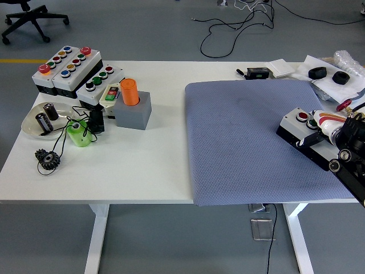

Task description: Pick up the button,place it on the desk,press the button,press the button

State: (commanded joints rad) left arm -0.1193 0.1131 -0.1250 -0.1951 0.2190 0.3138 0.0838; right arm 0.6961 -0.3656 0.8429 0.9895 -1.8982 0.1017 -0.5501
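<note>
A button box (pixel 297 124) with a white top and a black base lies on the grey mat (pixel 245 137) near its right edge. A red button (pixel 301 117) shows on its left end. My right hand (pixel 322 130) comes in from the right edge and lies over the right half of the box, hiding all or part of the other buttons there. How firmly the hand holds the box cannot be made out. The left arm is out of the picture.
At the table's left stand more button boxes (pixel 68 69), an orange cylinder (pixel 129 91) on a grey block, a dish (pixel 43 121) with small parts, a green piece (pixel 78 133) and a black gear (pixel 47 158). Small black items and papers (pixel 325 73) lie at the back right.
</note>
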